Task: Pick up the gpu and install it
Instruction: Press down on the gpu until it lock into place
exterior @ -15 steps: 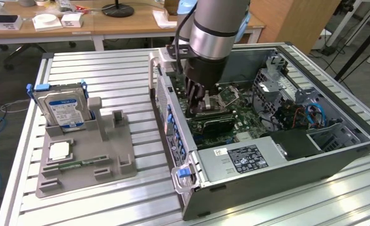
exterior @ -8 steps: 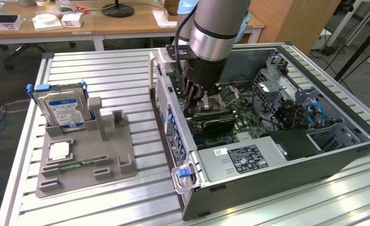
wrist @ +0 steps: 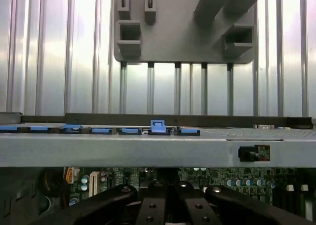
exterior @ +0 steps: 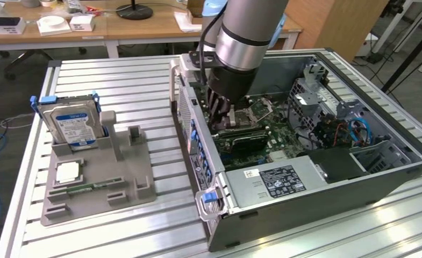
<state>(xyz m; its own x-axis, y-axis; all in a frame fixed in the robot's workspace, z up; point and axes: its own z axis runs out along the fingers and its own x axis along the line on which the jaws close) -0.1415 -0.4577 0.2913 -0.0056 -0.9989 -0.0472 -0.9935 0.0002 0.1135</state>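
Gpu (exterior: 243, 141) directly beneath pincer (exterior: 225, 124)

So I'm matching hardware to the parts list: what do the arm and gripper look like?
The arm is a thick silver-grey cylinder with a light blue cap at its joint and a black cable down its side. The gripper is black, with jointed fingers held by round silver bolts.

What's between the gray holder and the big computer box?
Just bare metal table between the gray holder and the computer box, seen in the exterior view.

Black fingers (wrist: 168, 205) above green motherboard (wrist: 247, 180)
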